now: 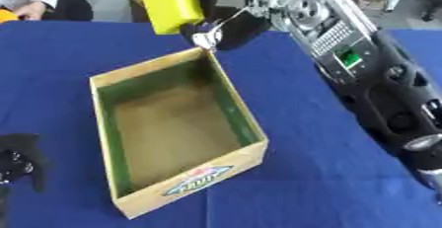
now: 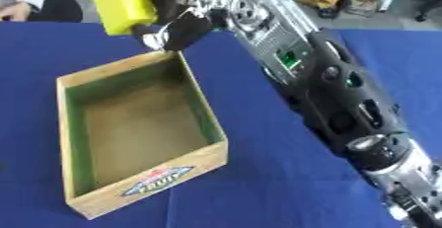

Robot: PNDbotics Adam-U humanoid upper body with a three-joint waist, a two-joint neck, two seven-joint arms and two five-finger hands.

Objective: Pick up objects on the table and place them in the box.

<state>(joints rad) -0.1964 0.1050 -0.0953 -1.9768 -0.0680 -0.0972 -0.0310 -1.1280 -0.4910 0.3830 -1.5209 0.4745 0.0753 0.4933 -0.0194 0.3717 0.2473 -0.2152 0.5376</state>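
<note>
Above box (image 1: pixel 177 118) far corner, right hand (image 1: pixel 226 28) grips yellow object (image 1: pixel 171 4).

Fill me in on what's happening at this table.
The right robot hand is holding a yellow block-shaped object up in the air, just beyond the far corner of the open wooden box. The box sits on the blue table and looks empty inside, so the yellow object has not been dropped in yet. The left robot hand rests idle at the lower left edge, touching nothing.
</note>
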